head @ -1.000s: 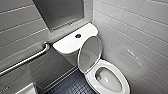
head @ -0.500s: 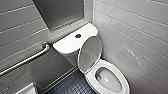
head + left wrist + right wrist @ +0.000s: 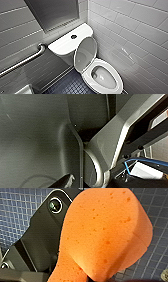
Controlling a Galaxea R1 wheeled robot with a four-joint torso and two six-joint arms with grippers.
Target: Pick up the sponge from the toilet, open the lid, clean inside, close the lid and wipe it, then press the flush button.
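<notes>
Lid [image 3: 85,56] up at centre, toilet [image 3: 65,45] bowl open lower right. Sponge [image 3: 105,233] mid-frame, seemingly pinched in our right gripper [image 3: 88,278]. We reckon it's the cleaning step: next, lower it inside the bowl, clear of the rim.

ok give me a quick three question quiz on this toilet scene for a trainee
1. True or false: the lid is shut down flat.
2. Where does the flush button sit? A: on the tiled wall. B: in the middle of the tank top. C: on the grab bar.
3. Fill in: the sponge in the right wrist view is ___ in colour.

Key: 1 false, it stands raised. 2 B. 3 orange.
</notes>
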